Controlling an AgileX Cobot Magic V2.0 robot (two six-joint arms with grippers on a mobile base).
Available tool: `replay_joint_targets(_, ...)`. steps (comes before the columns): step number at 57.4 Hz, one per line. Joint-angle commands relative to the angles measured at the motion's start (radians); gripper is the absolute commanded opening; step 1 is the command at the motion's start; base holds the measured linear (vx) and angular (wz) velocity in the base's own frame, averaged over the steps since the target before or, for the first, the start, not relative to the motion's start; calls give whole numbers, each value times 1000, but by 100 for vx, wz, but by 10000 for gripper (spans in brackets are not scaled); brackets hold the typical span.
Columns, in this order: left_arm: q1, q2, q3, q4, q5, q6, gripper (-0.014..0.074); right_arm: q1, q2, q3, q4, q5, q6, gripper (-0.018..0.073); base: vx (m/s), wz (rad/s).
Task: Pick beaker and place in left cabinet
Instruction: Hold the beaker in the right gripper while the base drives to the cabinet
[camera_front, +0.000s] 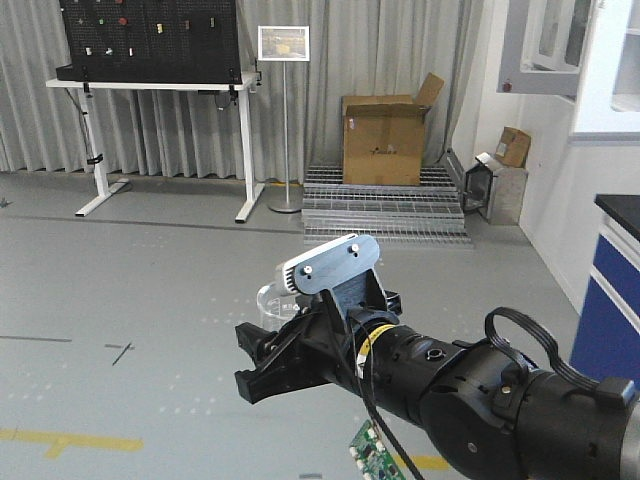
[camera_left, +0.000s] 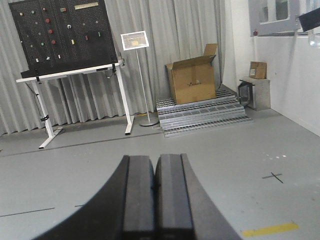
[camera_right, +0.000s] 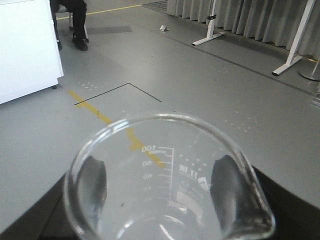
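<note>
At right wrist: beaker (camera_right: 167, 160), clear glass, pour spout, white graduations up to 100. It is grasped by my right gripper (camera_right: 160, 215); one dark pad (camera_right: 92, 185) shows through the glass on each side, against the wall. It is held in the air over the grey floor (camera_right: 215, 85), with a yellow tape line (camera_right: 100, 112) beneath.

Front view: right arm (camera_front: 450, 380) stretched out leftward; the beaker is a faint clear shape just beside the camera plate (camera_front: 330, 265).

At left wrist: my left gripper (camera_left: 155, 167) is clenched, fingers touching along their length, nothing between them.

Background:
- pegboard (camera_front: 150, 35) on a white table (camera_front: 150, 85)
- sign stand (camera_front: 285, 45)
- open carton (camera_front: 385, 135) on metal grating (camera_front: 385, 205)
- glass-doored cabinet (camera_front: 540, 45), high at right, well apart from the beaker
</note>
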Motion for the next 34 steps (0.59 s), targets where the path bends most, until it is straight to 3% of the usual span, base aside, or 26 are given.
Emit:
replay_joint_targets(1,-1,-19,16,-3,-75,-3,1,-4,-45,-34,2,-87,-4,-9,80,1)
replay_joint_targets(34,-1,-19,16,-3,-75,-3,1,1,-45,-34,2,-86,-4,-9,79,-5)
